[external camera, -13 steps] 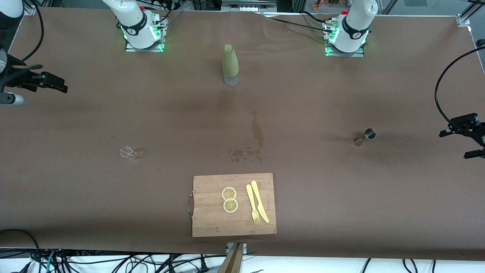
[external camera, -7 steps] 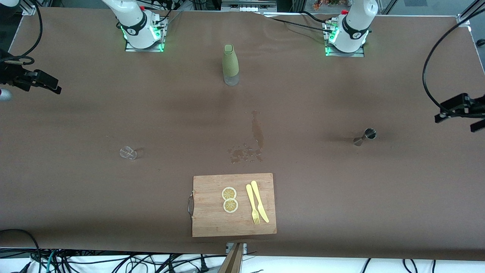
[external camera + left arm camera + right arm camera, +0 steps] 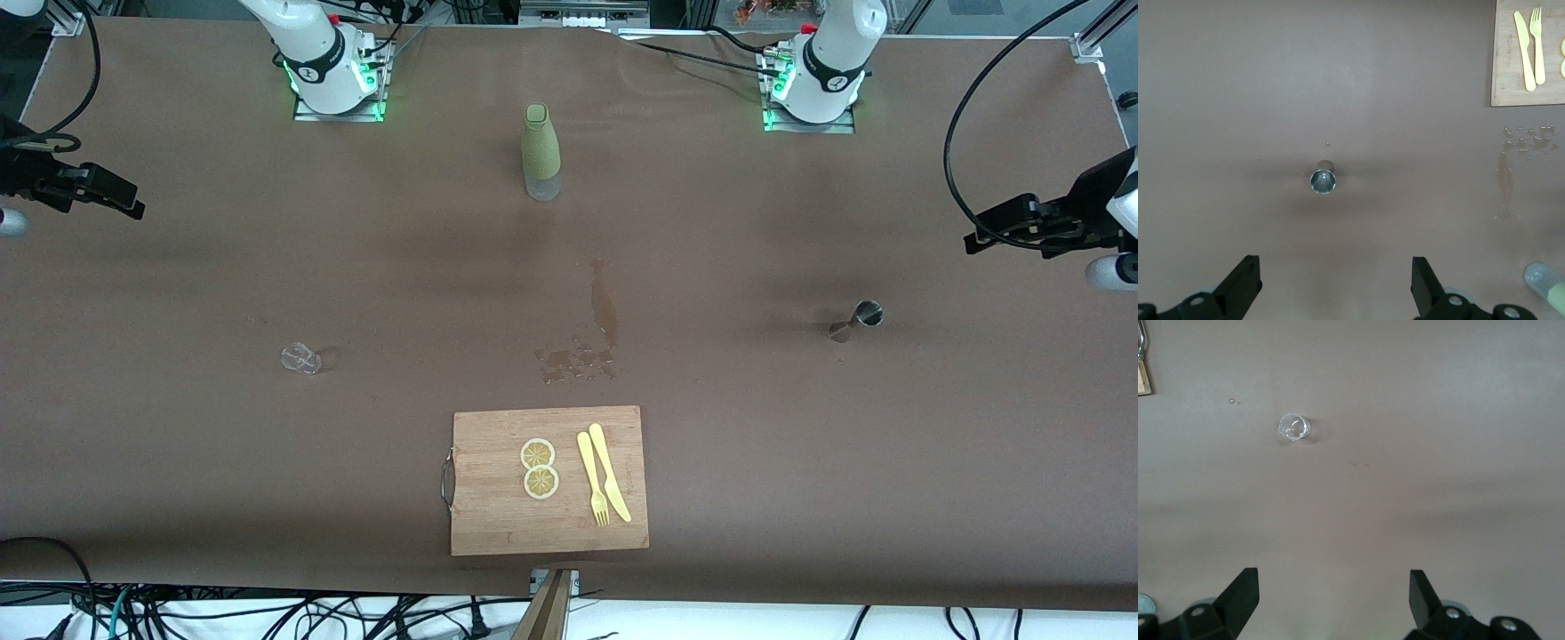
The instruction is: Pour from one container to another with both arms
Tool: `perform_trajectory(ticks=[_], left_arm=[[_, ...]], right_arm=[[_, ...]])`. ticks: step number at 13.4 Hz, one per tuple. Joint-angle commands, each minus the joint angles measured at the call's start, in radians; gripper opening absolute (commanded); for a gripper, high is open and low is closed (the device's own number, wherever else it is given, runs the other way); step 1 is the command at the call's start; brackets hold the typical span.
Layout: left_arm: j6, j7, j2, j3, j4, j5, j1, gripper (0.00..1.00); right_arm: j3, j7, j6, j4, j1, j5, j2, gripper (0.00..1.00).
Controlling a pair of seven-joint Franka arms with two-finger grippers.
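Left gripper (image 3: 978,238) hangs up over the table's edge at the left arm's end, jaws spread wide w/ nothing in them; steel jigger (image 3: 859,320) stands on the table below, apart from it. Right gripper (image 3: 129,203) is up over the right arm's end, also wide open & empty, w/ the small clear glass (image 3: 301,358) on the table near that end.

Both arms are running off the picture's edges far from the green bottle (image 3: 540,153), so their upper links are not showing. In the left wrist view that bottle is getting cut at the corner, and in the right wrist view the small glass (image 3: 301,358) is perhaps holding liquid, perhaps not, being too small to tell.
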Motion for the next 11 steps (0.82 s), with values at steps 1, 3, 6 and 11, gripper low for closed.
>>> perform_trajectory(ticks=[1, 3, 6, 11], left_arm=[[0.007, -0.018, -0.019, -0.012, -0.031, 0.029, 0.014, 1.00], [0.007, -0.020, -0.020, -0.012, -0.028, 0.031, 0.011, 1.00], [0.004, -0.024, -0.033, -0.012, -0.036, 0.063, -0.032, 1.00], [0.006, -0.017, -0.034, -0.009, -0.039, 0.073, -0.035, 1.00]], right_arm=[[-0.010, 0.004, -0.006, 0.018, 0.011, 0.000, 0.003, 1.00], [-0.007, 0.004, -0.009, 0.019, 0.012, -0.004, 0.003, 1.00], [-0.007, 0.004, -0.011, 0.019, 0.012, -0.001, 0.003, 1.00], [-0.007, 0.004, -0.014, 0.019, 0.012, 0.000, 0.003, 1.00]])
